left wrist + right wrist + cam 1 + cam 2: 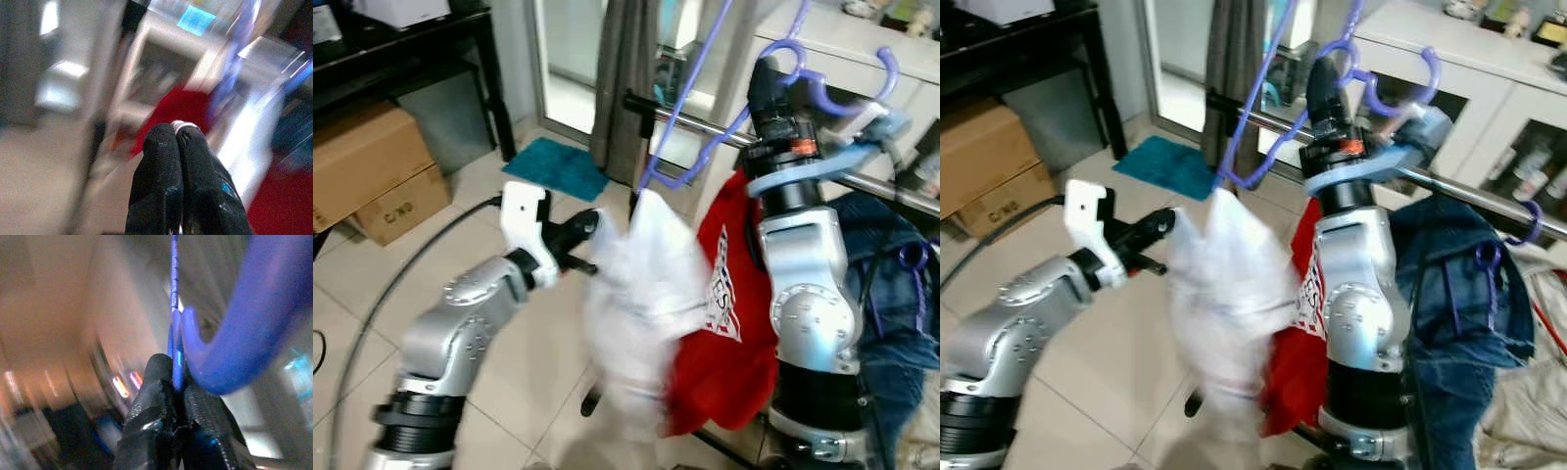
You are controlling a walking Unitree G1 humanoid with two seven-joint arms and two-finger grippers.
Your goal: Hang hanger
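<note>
My right gripper (pixel 175 382) was clenched on the thin edge of the purple hanger (pixel 690 108), raised high, close to the rail (pixel 705 129). The hanger was not yet on the rail, as far as I could judge; its hook (pixel 847 83) curved above my right wrist, at about 3 o'clock from the rail's near end. A white cloth (pixel 641 304) hung from the hanger's lower corner, blurred, so I think it was swinging. My left gripper (pixel 177 142) was closed on the edge of the white cloth, and it stood at 9 o'clock of the white cloth, just beside it.

To do this step well, I judged that I should first let the cloth stop swinging, because a moving load can twist the hanger in such a thin grasp. The hook had to come over the rail from above and then go down until the rail carried the weight. I should open the right gripper only after that. The free place looked to be between the red shirt (pixel 729 323) and the grey curtain (pixel 625 78); the jeans (pixel 891 294) at 3 o'clock already took the other side. The left gripper could steady the cloth, but should not pull it.
</note>
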